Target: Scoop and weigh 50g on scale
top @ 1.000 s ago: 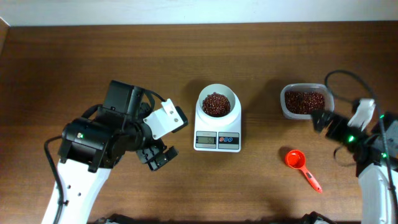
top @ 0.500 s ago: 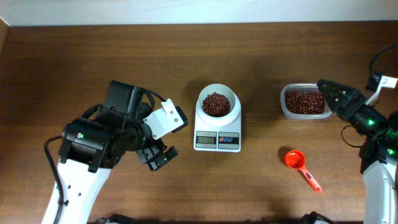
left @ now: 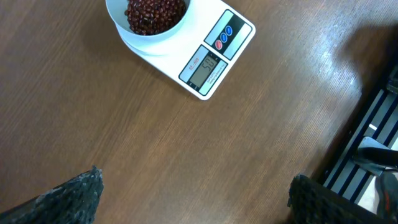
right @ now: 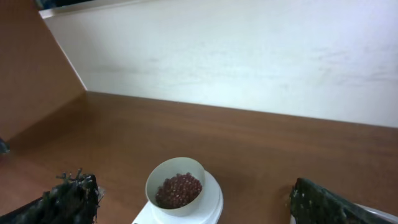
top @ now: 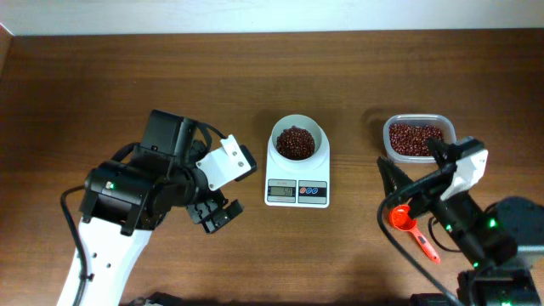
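Observation:
The white scale [top: 297,172] stands at the table's middle, its round bowl holding a heap of dark red-brown beans [top: 295,142]. My left gripper [top: 214,214] hangs open to the scale's left, nothing between its fingers. In the left wrist view the scale [left: 166,59] lies ahead of the open left gripper [left: 196,199]. My right gripper [top: 410,166] is raised and open between the scale and the tub, above the red scoop [top: 403,218]. From the right wrist view, the open right gripper [right: 193,202] faces the bowl of beans [right: 179,188].
A clear plastic tub [top: 388,141] of the same beans sits at the back right. The scoop's handle [top: 427,248] points to the front right. A pale wall [right: 249,50] rises behind the table. A dark frame [left: 373,137] stands past the table's edge.
My right arm has swung in from the right edge, past the tub, and now points toward the scale above the scoop. The left arm has not moved.

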